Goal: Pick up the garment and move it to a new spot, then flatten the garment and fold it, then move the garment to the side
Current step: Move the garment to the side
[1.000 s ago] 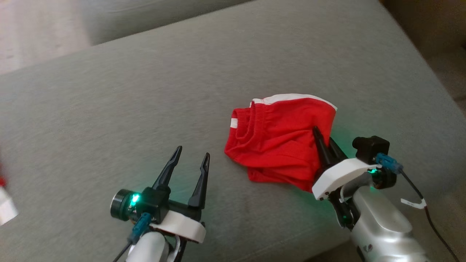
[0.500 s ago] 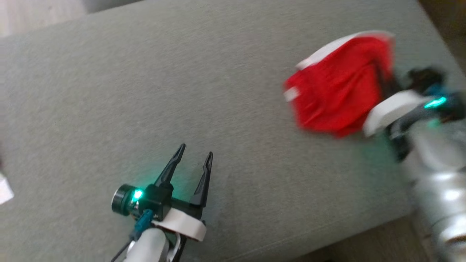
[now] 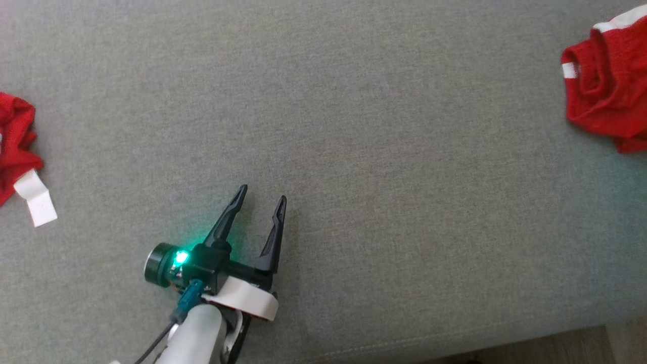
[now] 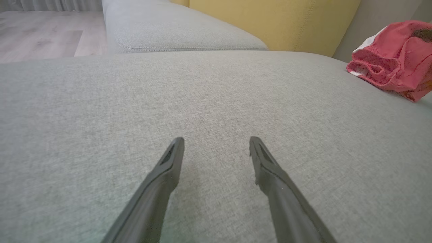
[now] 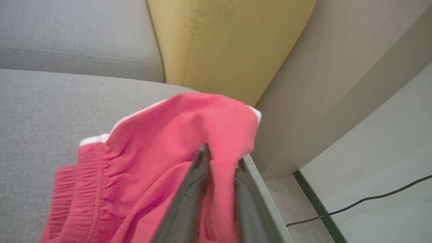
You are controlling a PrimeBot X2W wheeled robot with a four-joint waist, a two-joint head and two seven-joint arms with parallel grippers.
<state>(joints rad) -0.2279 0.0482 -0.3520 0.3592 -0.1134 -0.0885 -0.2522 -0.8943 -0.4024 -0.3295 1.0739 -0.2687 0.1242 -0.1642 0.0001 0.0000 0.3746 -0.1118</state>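
Quick progress check from my end. The red shorts [image 3: 604,101] are sitting way over at the right end of the grey sofa seat [image 3: 354,151], right by the corner where the yellow cushion [image 5: 219,44] meets the wood panel [image 5: 337,84]. They're in a compact bundle with the waistband doubled over. So I'd say the pick-up, flatten and fold parts are behind me and this is the "move it to the side" bit, pretty much at its end. It's not the neatest fold, honestly. It's lumpy, with a white stripe poking out at the top.

My right claw [image 5: 222,156] is at the shorts with its fingers set narrow and a ridge of red cloth running between them. I can't tell from my wrist view whether I'm actually pinching that cloth or just sitting loosely around it. What's left, I reckon, is getting those fingers clear without dragging the bundle open or nudging it off the seat edge, which is just beside it.

My left claw [image 3: 263,192] is spread wide, holding nothing, low over bare seat and well apart from the shorts.

There's also another red garment [image 3: 15,136] crumpled at the far left edge of the seat, with a white strip sticking out. Could be next in line, can't say.
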